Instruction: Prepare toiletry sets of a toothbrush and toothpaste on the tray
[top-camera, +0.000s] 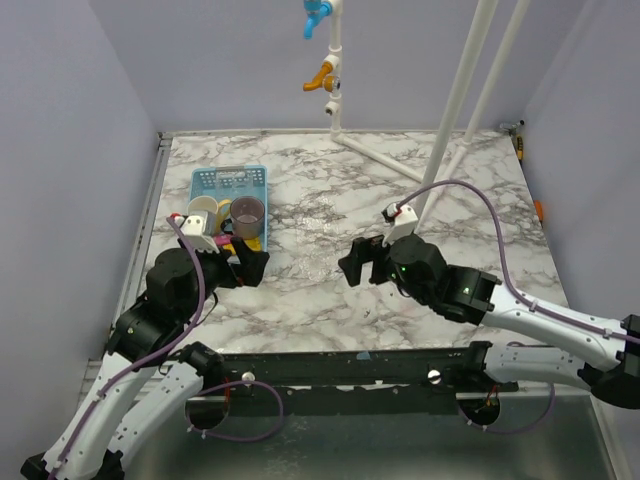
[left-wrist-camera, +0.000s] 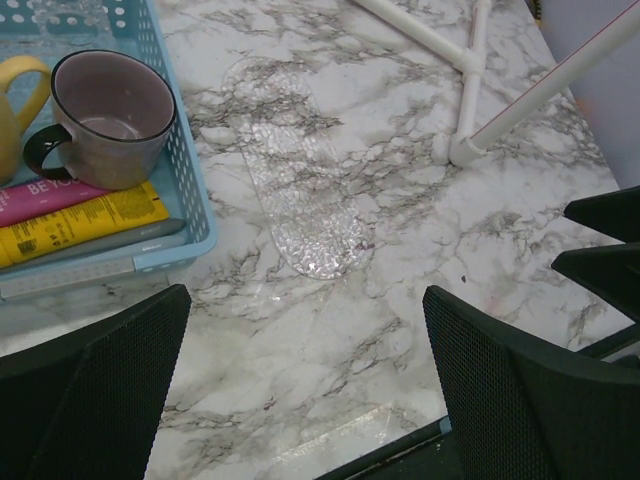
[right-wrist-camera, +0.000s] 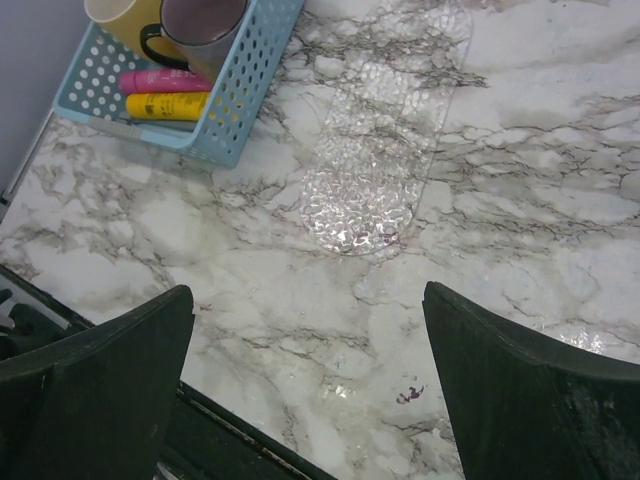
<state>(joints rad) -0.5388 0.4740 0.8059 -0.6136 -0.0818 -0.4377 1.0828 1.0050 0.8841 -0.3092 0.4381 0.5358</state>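
The clear tray (left-wrist-camera: 300, 190) lies flat and empty on the marble, right of the light-blue basket (left-wrist-camera: 190, 170); it also shows in the right wrist view (right-wrist-camera: 385, 140). The pink toothpaste (left-wrist-camera: 50, 197) and the yellow toothpaste (left-wrist-camera: 85, 222) lie side by side in the basket, and a grey toothbrush handle (left-wrist-camera: 120, 240) lies beside the yellow tube. My left gripper (left-wrist-camera: 305, 295) is open and empty over bare marble near the front edge, at the basket's near corner (top-camera: 250, 268). My right gripper (right-wrist-camera: 308, 292) is open and empty, just short of the tray's near end (top-camera: 362, 262).
A mauve mug (left-wrist-camera: 105, 115) and a yellow mug (left-wrist-camera: 15, 100) stand in the basket behind the tubes. A white pipe frame (top-camera: 450, 130) rises from the table's back right. The table's front edge (left-wrist-camera: 400, 445) runs just under both grippers.
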